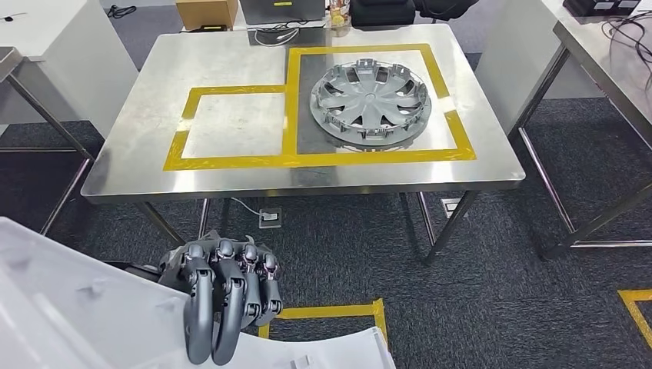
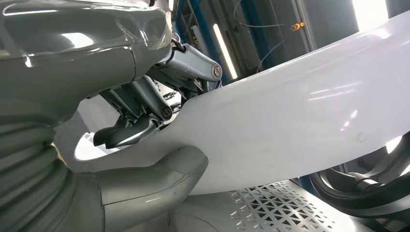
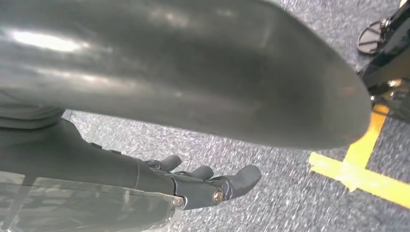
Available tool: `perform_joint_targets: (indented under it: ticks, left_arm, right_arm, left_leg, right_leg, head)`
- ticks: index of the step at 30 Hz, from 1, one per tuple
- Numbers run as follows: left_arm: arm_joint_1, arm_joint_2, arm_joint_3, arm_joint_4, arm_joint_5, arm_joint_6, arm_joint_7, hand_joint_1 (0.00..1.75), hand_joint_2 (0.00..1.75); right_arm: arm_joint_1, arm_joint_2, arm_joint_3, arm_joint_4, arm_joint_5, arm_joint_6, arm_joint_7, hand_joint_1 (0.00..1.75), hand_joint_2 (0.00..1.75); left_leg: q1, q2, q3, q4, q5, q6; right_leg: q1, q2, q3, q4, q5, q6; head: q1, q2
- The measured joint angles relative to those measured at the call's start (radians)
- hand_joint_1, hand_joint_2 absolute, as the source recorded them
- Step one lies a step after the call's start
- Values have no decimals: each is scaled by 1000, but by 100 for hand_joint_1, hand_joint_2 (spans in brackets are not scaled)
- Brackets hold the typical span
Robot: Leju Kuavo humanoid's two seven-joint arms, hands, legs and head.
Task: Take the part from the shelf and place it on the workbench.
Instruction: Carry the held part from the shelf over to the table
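Head view has the left hand (image 1: 227, 296) at the bottom left of the frame, fingers (image 1: 201, 315) curled over the edge of a big white part (image 1: 92, 323), so it's gripping that. The steel tabletop (image 1: 231, 69) sits up top with yellow tape outlines (image 1: 288, 157) and a grey hubcap (image 1: 370, 102) inside the right one. Right hand (image 3: 193, 181) hangs over carpet, fingers loosely spread, holding nothing.
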Motion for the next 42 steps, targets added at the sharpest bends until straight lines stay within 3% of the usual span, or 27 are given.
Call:
perform_joint_targets:
  ticks: [3,5,6,7,8,10,14,15,17,19,20,21,22,24,26,30,32,34,35,36,37,39,40,42]
  left_arm:
    - [1,0,2,-1,0,0,0,175,175]
    - [3,0,2,-1,1,0,0,175,175]
    - [3,0,2,-1,1,0,0,175,175]
    - [3,0,2,-1,1,0,0,175,175]
    - [3,0,2,-1,0,0,0,175,175]
    - [1,0,3,-2,0,0,0,175,175]
    - [1,-2,3,-2,-5,-1,0,175,175]
    - [0,-3,3,-3,-6,-1,0,175,175]
    - [0,-6,3,-3,-6,-2,0,175,175]
    - [1,-7,1,-1,-6,-3,0,175,175]
    - [3,-7,0,0,-6,-3,0,175,175]
    - [3,-7,-1,0,-6,-3,0,175,175]
    - [3,-7,-1,1,-6,-4,0,175,175]
    - [3,-8,-1,2,-6,-4,0,175,175]
    - [3,-8,-1,2,-7,-5,0,175,175]
    - [1,-8,-1,2,-8,-5,0,175,175]
    - [1,-8,0,1,-8,-5,0,175,175]
    - [3,-8,0,2,-9,-5,0,175,175]
    - [4,-8,0,2,-10,-5,0,175,175]
    - [4,-8,0,3,-12,-5,0,175,175]
    - [4,-8,1,3,-13,-5,-1,175,175]
    - [4,-7,2,3,-16,-5,-2,175,175]
    - [3,-7,4,3,-17,-5,-3,175,175]
    - [3,-8,7,3,-17,-5,-4,175,175]
  right_arm:
    - [1,1,0,-6,0,5,-1,0,0]
    - [2,2,0,-6,0,6,-1,0,0]
    - [2,3,0,-6,0,6,-2,0,0]
    - [2,3,0,-6,0,6,-2,0,0]
    - [2,4,0,-7,0,6,-2,0,0]
    - [3,7,0,-8,0,6,-2,0,0]
    - [2,10,0,-9,0,6,-3,0,0]
    - [2,10,0,-9,0,6,-3,0,0]
    - [2,9,0,-9,0,6,-4,0,0]
    - [5,7,0,-10,0,5,-4,0,0]
    - [6,7,0,-10,0,5,-4,0,0]
    - [7,7,0,-10,0,5,-4,0,0]
    - [8,6,0,-10,0,4,-4,0,0]
    - [8,6,-2,-11,0,1,-5,0,0]
    - [8,5,-3,-11,0,-2,-5,0,0]
    - [7,9,-8,-12,0,-2,-5,0,0]
    - [7,11,-8,-12,0,-3,-5,0,0]
    - [7,11,-8,-12,0,-3,-5,0,0]
    - [7,12,-8,-12,0,-3,-5,0,0]
    - [8,12,-8,-12,0,-3,-5,0,0]
    - [9,12,-8,-12,0,-3,-6,0,0]
    - [10,13,-8,-12,0,-4,-6,0,0]
    - [9,13,-8,-12,0,-4,-7,0,0]
    - [7,13,-8,-12,0,-4,-8,0,0]
  left_leg:
    - [13,3,-81,171,-87,-22]
    - [20,6,-127,260,-110,-28]
    - [22,7,-125,251,-94,-29]
    - [23,8,-102,202,-63,-26]
    - [23,9,-66,129,-27,-21]
    - [18,11,-6,7,11,-10]
    - [8,10,18,-39,12,11]
    - [9,10,29,-49,16,18]
    - [12,11,46,-65,24,30]
    - [7,10,49,-66,20,36]
    - [6,8,52,-66,17,38]
    - [5,6,55,-65,14,38]
    - [4,4,60,-64,8,36]
    - [3,2,71,-56,-8,28]
    - [-2,1,74,-47,-27,18]
    - [1,1,72,-27,-53,-1]
    - [8,3,30,57,-92,-15]
    - [16,5,-55,195,-137,-27]
    - [20,6,-92,243,-142,-31]
    - [23,7,-112,256,-126,-32]
    - [25,8,-112,228,-90,-31]
    - [25,9,-67,95,3,-22]
    - [23,10,-42,35,31,-16]
    - [16,11,-18,-23,44,-4]
  right_leg:
    - [-3,0,3,-1,-1,-8]
    - [-2,0,3,-1,-2,-9]
    - [-2,0,4,-1,-2,-9]
    - [-2,0,5,-1,-3,-8]
    - [-2,0,7,-1,-3,-7]
    - [0,0,9,-2,-6,-1]
    - [-1,-1,12,-8,-9,22]
    - [-1,-1,6,6,-16,23]
    - [1,0,-42,100,-53,15]
    - [2,0,-120,236,-98,11]
    - [2,0,-148,275,-104,15]
    - [1,0,-157,277,-93,22]
    - [0,0,-144,237,-67,32]
    - [-1,0,-80,92,1,45]
    - [0,0,-34,1,32,36]
    - [0,1,-18,-9,21,6]
    - [-4,1,-8,-10,13,-6]
    - [-4,1,2,-10,3,-11]
    - [-4,1,8,-10,-3,-11]
    - [-5,2,16,-10,-10,-9]
    - [-5,2,26,-10,-17,-7]
    - [-5,3,45,-12,-31,-2]
    - [-2,3,52,-13,-38,3]
    - [0,4,62,-15,-45,15]
  head:
    - [-6,0]
    - [-6,0]
    - [-6,0]
    - [-6,0]
    - [-6,0]
    - [-6,0]
    - [-4,0]
    - [-3,0]
    - [2,0]
    - [4,0]
    - [4,0]
    - [4,0]
    - [4,0]
    - [4,0]
    - [3,0]
    - [2,0]
    - [0,0]
    - [-1,0]
    - [-1,0]
    - [-1,0]
    - [-2,0]
    - [-1,0]
    - [-1,0]
    - [-1,0]
